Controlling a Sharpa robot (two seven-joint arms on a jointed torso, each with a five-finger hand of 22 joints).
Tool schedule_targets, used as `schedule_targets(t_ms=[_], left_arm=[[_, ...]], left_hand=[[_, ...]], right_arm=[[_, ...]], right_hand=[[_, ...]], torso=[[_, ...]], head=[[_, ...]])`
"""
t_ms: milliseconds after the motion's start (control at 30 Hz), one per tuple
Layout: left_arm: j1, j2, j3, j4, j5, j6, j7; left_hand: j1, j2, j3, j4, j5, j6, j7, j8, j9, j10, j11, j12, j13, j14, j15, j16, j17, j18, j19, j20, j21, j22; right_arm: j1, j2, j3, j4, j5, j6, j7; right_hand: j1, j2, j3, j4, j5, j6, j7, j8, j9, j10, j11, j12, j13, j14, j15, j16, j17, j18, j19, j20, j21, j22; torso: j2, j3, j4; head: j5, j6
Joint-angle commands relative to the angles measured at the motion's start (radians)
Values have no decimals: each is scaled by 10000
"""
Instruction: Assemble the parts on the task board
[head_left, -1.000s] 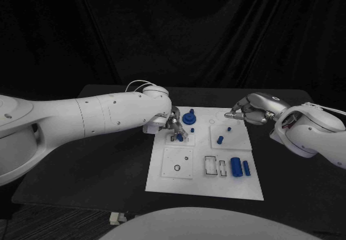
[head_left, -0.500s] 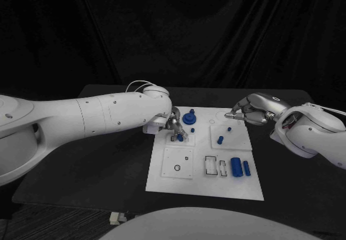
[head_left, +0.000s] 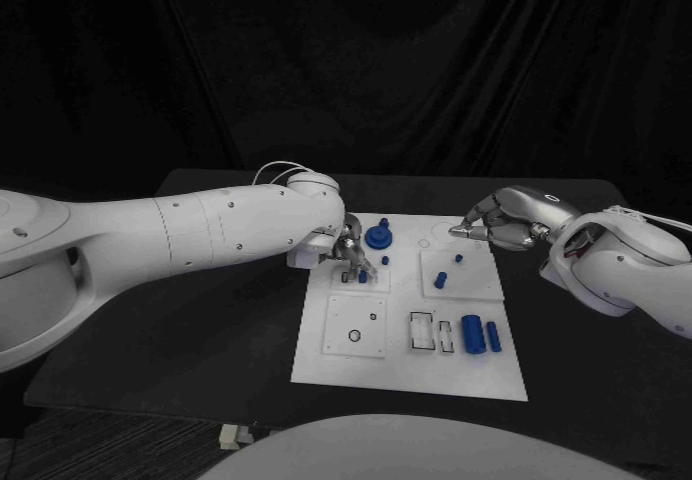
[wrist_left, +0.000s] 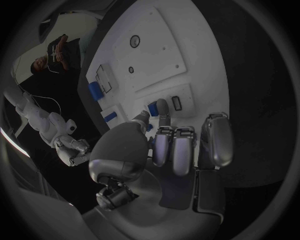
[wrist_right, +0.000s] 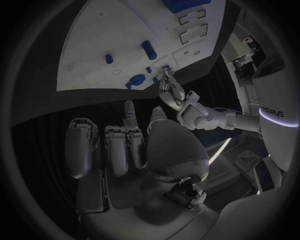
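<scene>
Black cloth hangs behind a black table (head_left: 216, 330), and the white task board (head_left: 411, 345) lies at the middle of the frame, running from centre toward lower right. Bare table shows wide on the board's left and on its right.

At the board's upper left corner, the left hand (head_left: 346, 252) points its fingers down onto a small blue peg (head_left: 359, 273); the left wrist view shows the peg (wrist_left: 152, 108) nipped between thumb and a fingertip. Just right of it stands a blue knob (head_left: 378, 236).

Right hand (head_left: 498, 224) hovers at the board's upper right edge, fingers curled in, holding nothing.

Two blue cylinders (head_left: 480, 333) lie near the board's lower right.
</scene>
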Motion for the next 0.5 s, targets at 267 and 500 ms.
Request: schedule_targets(t_ms=[267,500], left_arm=[[-27,42,8,2,107,47,166],[-30,54,8,-10,107,66,170]], left_hand=[[291,128,-36,-100,124,-248,-28,288,500,581,-78,-74,1860,844,-84,-64,2237,122,18,-73,-72,870],[520,154,70,-280,464,-374,-34,330,684,576,-85,-86,1857,842,-90,-74,2234,122,20,-77,-95,888]], right_arm=[[-31,-17,7,1,-19,14,-130],[-31,-32,7,10,-19,10,-138]], right_hand=[[143,14,-105,7,66,77,-25,61,18,1042,104,35,2634,1029,57,-11,2582,210,96,73,-74,2032],[143,14,-105,7,66,77,-25,61,18,1042,104,35,2634,1029,57,-11,2582,210,96,73,-74,2032]], torso=[[-1,0,-2],[2,2,-1]], head=[[0,-2],[-10,-2]])
